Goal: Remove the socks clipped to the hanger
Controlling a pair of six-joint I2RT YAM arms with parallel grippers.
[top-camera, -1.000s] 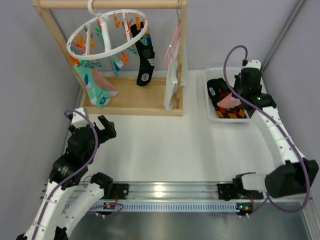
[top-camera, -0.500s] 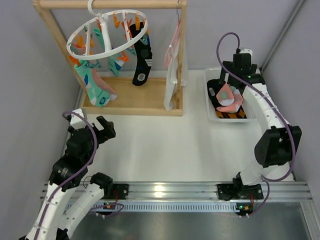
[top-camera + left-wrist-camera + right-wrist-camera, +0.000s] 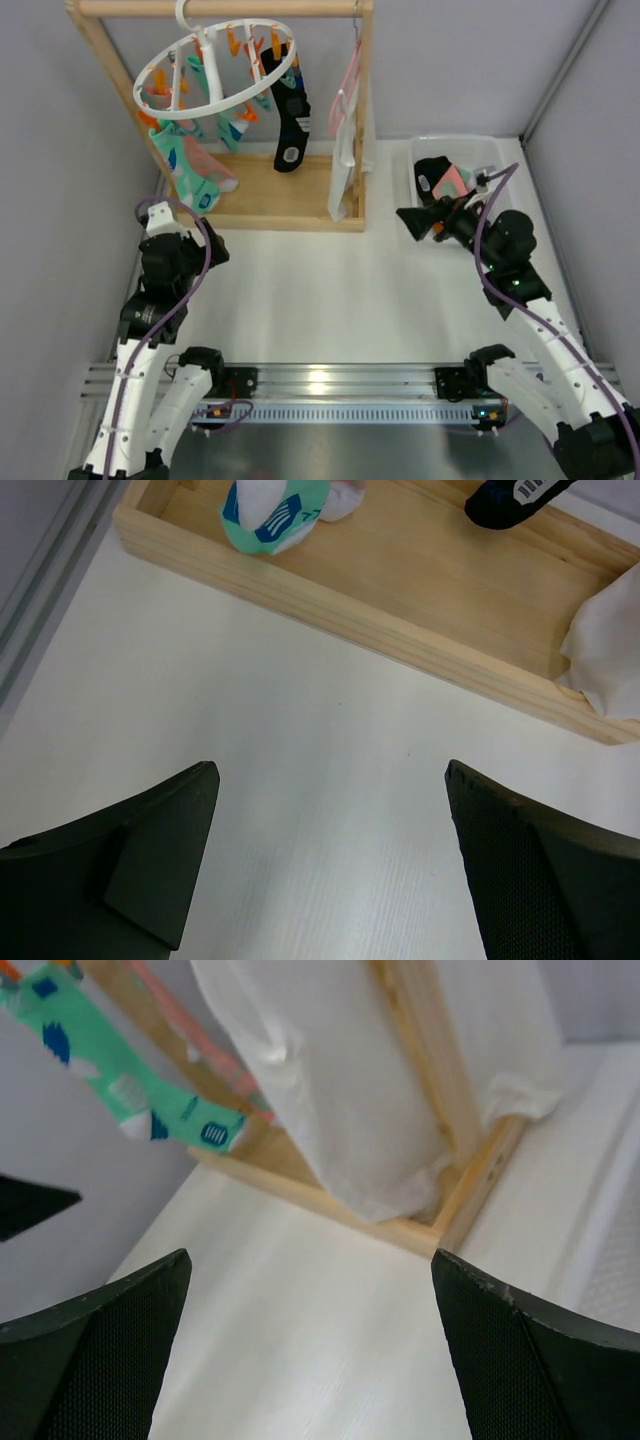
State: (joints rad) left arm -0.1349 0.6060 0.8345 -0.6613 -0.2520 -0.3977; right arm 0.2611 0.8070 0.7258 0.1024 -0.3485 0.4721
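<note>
Socks [image 3: 188,165] hang long axis vertical, toes down, from the hanger [image 3: 215,65] above the table's [image 3: 320,290] far-left corner, well apart from both pincers. Left pincer [image 3: 330,770] and right pincer [image 3: 310,1255] gape wide, holding nothing.

Wooden rack [image 3: 268,203], white cloth [image 3: 343,172] hanging on it, clear bin [image 3: 468,141] beside

Mint, pink and black socks [image 3: 185,172] hang clipped to the white ring hanger [image 3: 208,45].
</note>
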